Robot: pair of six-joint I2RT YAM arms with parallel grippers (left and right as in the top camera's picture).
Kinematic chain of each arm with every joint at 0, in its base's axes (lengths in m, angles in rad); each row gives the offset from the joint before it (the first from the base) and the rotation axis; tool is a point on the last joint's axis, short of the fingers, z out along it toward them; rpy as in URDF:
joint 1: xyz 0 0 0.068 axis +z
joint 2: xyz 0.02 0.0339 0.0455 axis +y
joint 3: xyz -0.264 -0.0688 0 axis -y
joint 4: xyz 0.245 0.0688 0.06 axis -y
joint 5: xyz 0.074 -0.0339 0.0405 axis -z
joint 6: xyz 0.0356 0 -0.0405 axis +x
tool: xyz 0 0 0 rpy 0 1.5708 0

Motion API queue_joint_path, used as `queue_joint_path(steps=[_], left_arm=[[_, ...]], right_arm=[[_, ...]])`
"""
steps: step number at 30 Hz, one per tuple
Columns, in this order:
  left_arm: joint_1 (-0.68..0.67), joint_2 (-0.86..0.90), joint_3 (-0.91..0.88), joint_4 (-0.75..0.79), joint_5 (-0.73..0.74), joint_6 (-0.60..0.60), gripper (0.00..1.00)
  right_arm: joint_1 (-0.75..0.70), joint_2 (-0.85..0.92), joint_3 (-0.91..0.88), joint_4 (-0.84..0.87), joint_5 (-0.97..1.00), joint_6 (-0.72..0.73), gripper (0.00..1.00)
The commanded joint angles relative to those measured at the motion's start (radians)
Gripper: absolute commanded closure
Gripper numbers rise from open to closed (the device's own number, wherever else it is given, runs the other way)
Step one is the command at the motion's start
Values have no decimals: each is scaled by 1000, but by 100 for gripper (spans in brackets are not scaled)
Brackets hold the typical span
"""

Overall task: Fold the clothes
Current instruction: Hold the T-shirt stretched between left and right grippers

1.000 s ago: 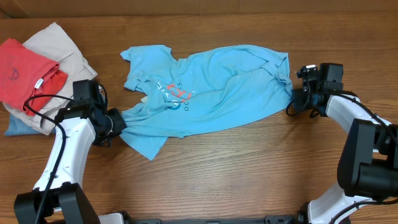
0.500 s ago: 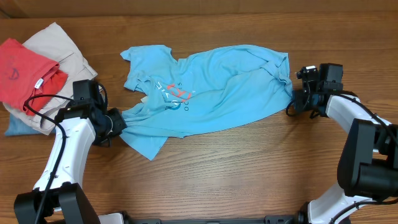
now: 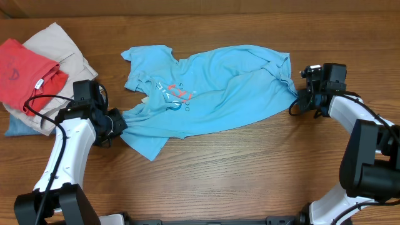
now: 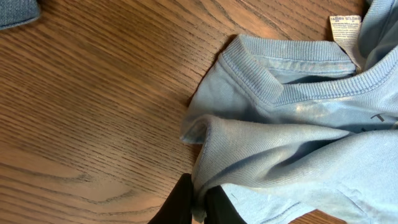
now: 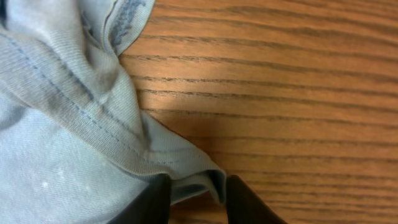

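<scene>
Overhead looks straight down; both wrist views hug the T-shirt [image 3: 212, 87].

T-shirt [image 3: 212, 87] right of garment pile [image 3: 37, 69]

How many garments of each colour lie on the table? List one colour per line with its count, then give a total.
Light blue T-shirt: 1
Red T-shirt: 1
Beige garment: 1
Blue denim garment: 1
Total: 4
</scene>
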Motion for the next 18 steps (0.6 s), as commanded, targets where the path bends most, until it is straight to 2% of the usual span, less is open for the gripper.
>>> queue_joint_path(steps=[1,4,5,14,18], left_arm=[[3,-6,4,4,-6,22,92],[3,-6,4,5,-6,22,91],[3,-6,4,5,-6,22,92],[3,-6,4,12,-7,22,92],[3,-6,4,18,-6,22,94]], right_arm=[[-5,4,11,9,1,1,79],[-5,4,11,9,1,2,84],[-5,4,11,10,1,2,89],[-7,4,11,10,1,6,96],[-8,4,11,18,2,74,96]])
